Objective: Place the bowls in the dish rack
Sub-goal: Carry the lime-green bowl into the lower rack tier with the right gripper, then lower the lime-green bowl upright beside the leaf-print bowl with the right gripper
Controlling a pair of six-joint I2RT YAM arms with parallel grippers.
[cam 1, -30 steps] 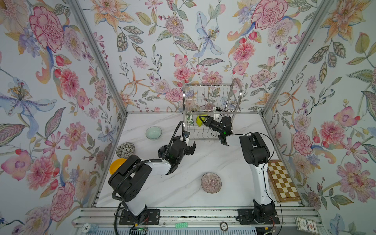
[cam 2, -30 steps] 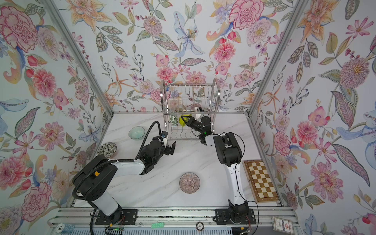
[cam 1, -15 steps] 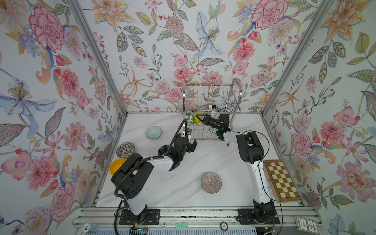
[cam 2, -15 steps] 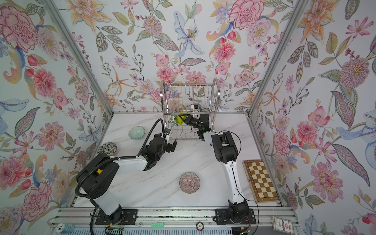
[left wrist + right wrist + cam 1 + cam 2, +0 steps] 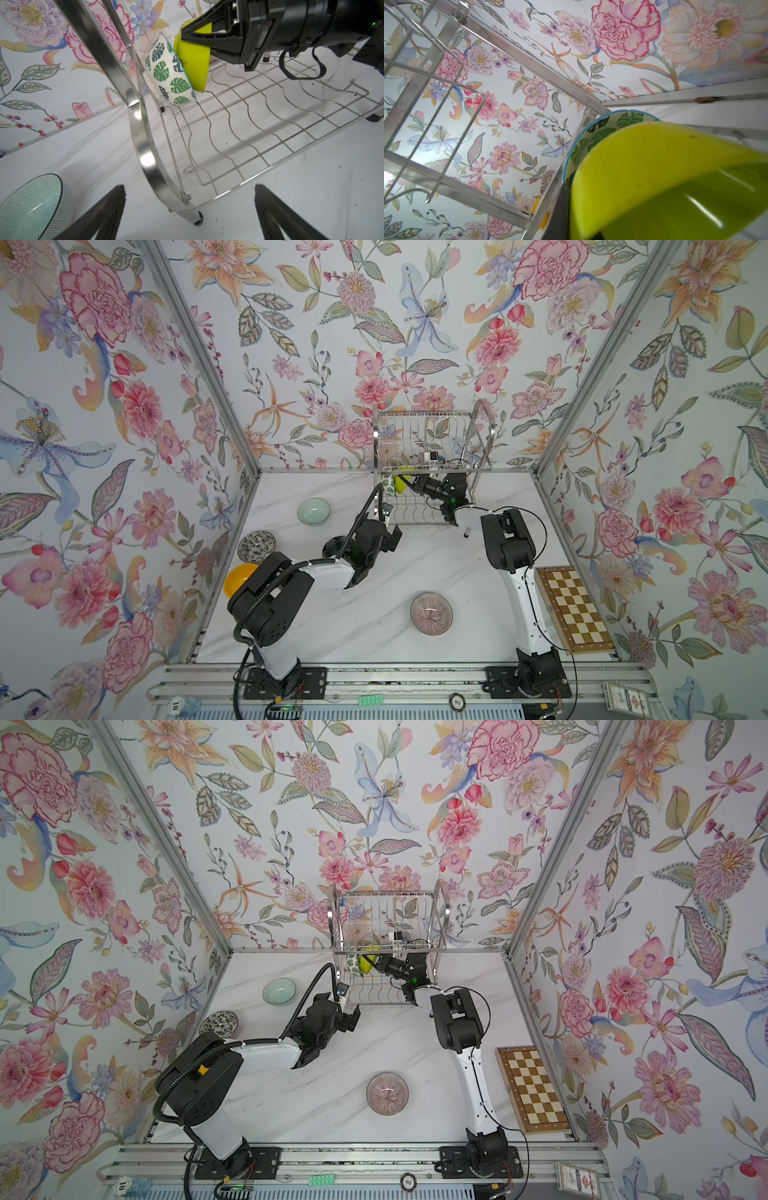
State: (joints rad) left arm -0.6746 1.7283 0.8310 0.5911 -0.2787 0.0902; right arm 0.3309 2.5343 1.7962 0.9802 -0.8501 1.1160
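The silver dish rack [image 5: 432, 435] [image 5: 390, 915] stands at the back wall. On its lower tier a green-leaf white bowl [image 5: 166, 76] [image 5: 591, 133] leans on edge against the left side frame. My right gripper [image 5: 415, 486] is shut on the rim of the lime green bowl [image 5: 401, 484] [image 5: 193, 60] [image 5: 654, 176], which stands on edge against the leaf bowl. My left gripper [image 5: 190, 191] [image 5: 392, 537] hangs open and empty just before the rack's front left foot. On the table lie the celadon bowl [image 5: 313, 512] [image 5: 31, 205], speckled bowl [image 5: 257, 546], orange-yellow bowl [image 5: 239, 578] and pink striped bowl [image 5: 431, 613].
A wooden chessboard [image 5: 575, 610] [image 5: 534, 1090] lies at the right edge of the table. Floral walls close in the left, back and right sides. The rack's upper tier [image 5: 425, 83] hangs right over my right gripper.
My right gripper has carried the lime green bowl leftwards along the lower tier, up against the leaf bowl. My left arm has stretched a little towards the rack's front corner.
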